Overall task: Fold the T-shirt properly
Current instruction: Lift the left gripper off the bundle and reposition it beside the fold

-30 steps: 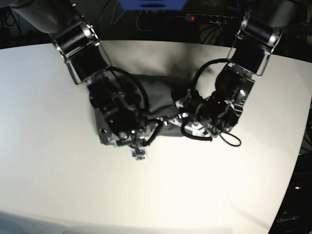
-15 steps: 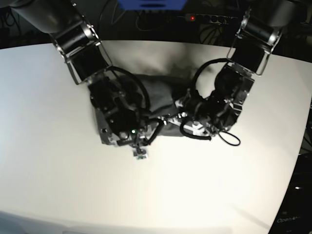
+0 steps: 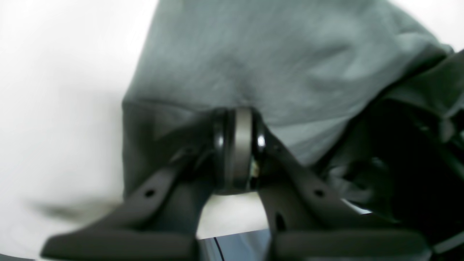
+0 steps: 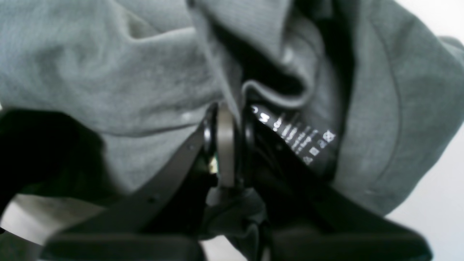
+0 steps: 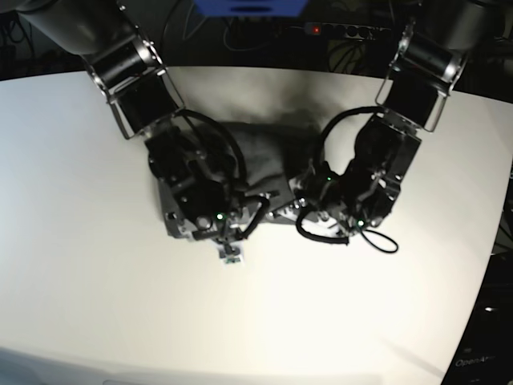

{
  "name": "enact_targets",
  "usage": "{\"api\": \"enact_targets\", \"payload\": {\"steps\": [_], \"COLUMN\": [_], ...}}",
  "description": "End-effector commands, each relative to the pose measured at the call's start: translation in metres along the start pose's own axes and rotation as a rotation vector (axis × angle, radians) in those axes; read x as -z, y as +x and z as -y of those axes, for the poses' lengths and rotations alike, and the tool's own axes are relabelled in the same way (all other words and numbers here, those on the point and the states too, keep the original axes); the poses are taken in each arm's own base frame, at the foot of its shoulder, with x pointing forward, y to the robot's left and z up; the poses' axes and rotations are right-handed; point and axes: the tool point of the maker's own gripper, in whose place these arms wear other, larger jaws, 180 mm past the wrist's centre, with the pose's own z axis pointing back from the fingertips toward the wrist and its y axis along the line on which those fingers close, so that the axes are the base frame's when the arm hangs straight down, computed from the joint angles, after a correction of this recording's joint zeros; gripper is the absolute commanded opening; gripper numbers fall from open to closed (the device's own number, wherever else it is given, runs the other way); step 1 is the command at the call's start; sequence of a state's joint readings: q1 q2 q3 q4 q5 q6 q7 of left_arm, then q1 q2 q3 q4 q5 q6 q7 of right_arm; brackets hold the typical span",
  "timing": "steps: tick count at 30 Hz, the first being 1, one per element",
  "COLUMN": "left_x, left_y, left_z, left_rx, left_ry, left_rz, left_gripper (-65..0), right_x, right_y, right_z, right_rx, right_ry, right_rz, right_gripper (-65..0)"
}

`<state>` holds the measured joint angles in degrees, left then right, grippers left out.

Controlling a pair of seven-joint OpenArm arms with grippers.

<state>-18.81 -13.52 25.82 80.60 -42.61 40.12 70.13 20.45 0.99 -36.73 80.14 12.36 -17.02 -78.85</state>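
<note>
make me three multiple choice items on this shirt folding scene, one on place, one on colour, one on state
1. Where does the T-shirt lie?
A. on the white table, between the two arms
B. hanging off the table's edge
C. on the floor

2. What colour is the T-shirt?
A. red
B. dark charcoal grey
C. yellow

3. How do the jaws of the left gripper and right gripper stand?
A. both wide open, clear of the cloth
B. one open, one shut
C. both shut on the T-shirt

Answers:
1 A, the base view shows it on the tabletop between the arms.
2 B, both wrist views show grey fabric.
3 C, each wrist view shows jaws pinched together on fabric.
</note>
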Motion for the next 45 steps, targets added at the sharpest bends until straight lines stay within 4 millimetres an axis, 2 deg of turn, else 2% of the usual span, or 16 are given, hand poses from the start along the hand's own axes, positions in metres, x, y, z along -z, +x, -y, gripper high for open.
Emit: {"api": "enact_targets", "payload": {"steps": [1,6,11,13,14,20,22,27,29,32,35,45], "left_x": [-0.011,-0.031,-0.062,-0.069,-0.070,-0.065,-0.063,-0.057,-0.049,-0.032,-0.025,-0.034], "left_y": [0.012,0.016,0.010,0.015,0.017,0.014,0.015,0.020,0.016,0.007,0.006,0.012], "left_z": [0.011,0.031,0.034,0.027,0.016,-0.031,-0.043,-0.050,-0.055,-0.063,-0.072,-0.083], "left_rx": [0.017,0.049,-0.002,-0.027,-0.037,-0.060,-0.063,-0.065,-0.066,-0.043,-0.033,-0.024], "left_ry": [-0.026,-0.098,-0.191,-0.203,-0.184,-0.075,-0.034,0.021,0.052,0.122,0.175,0.198], "left_rz": [0.031,0.071,0.024,0.051,0.060,0.054,0.067,0.099,0.083,0.049,0.049,0.071], "left_gripper": [-61.4,-61.4,-61.4,-61.4,-61.4,-61.7,-61.7,-61.7,-61.7,-61.7,-61.7,-61.7], "right_x": [-0.010,-0.009,-0.011,-0.011,-0.011,-0.013,-0.014,-0.018,-0.018,-0.026,-0.031,-0.031], "right_y": [0.019,0.019,0.022,0.023,0.023,0.026,0.027,0.030,0.028,0.037,0.041,0.041], "right_z": [0.001,0.004,0.004,0.004,0.004,0.001,-0.008,-0.017,-0.019,-0.022,-0.026,-0.025], "right_rx": [0.006,0.007,0.006,0.006,0.006,0.010,0.010,0.008,0.006,0.002,0.001,0.002], "right_ry": [0.000,-0.006,-0.007,-0.008,-0.007,-0.002,0.015,0.035,0.040,0.047,0.060,0.058], "right_rz": [0.054,0.055,0.061,0.062,0.064,0.070,0.069,0.068,0.053,0.086,0.103,0.101], "right_gripper": [-64.4,-64.4,-64.4,-64.4,-64.4,-64.6,-64.6,-64.6,-64.6,-64.6,-64.6,-64.6]}}
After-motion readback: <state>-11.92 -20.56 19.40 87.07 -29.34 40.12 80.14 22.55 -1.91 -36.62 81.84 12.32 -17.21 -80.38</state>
